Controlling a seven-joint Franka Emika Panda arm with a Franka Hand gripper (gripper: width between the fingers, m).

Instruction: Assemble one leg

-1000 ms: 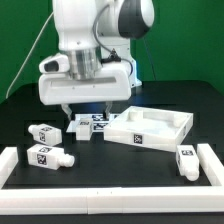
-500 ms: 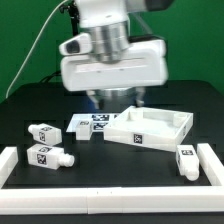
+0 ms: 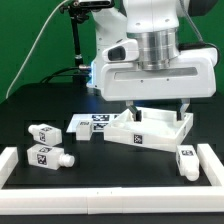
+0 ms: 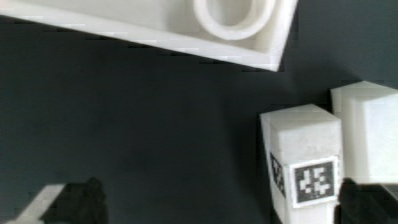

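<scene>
Several white legs with black-and-white tags lie on the black table: two at the exterior view's left (image 3: 44, 131) (image 3: 46, 157), one by the marker board (image 3: 80, 127), and one at the right (image 3: 186, 160). My gripper (image 3: 157, 112) hangs open and empty above the bare table in front of the large white square panel (image 3: 150, 135), touching nothing. In the wrist view a tagged leg (image 4: 306, 155) lies near one fingertip, with another white block (image 4: 368, 118) right beside it. The gripper (image 4: 222, 205) shows only as dark fingertips (image 4: 71, 205) set wide apart over bare table.
The panel's corner with its round hole (image 4: 231, 18) shows in the wrist view. The marker board (image 3: 99, 121) lies between the left legs and the panel. A low white rail (image 3: 110, 195) borders the table's front and sides.
The arm has swung toward the exterior view's right, from over the marker board to over the bare table in front of the panel, and now looks larger in view. The parts have not moved.
</scene>
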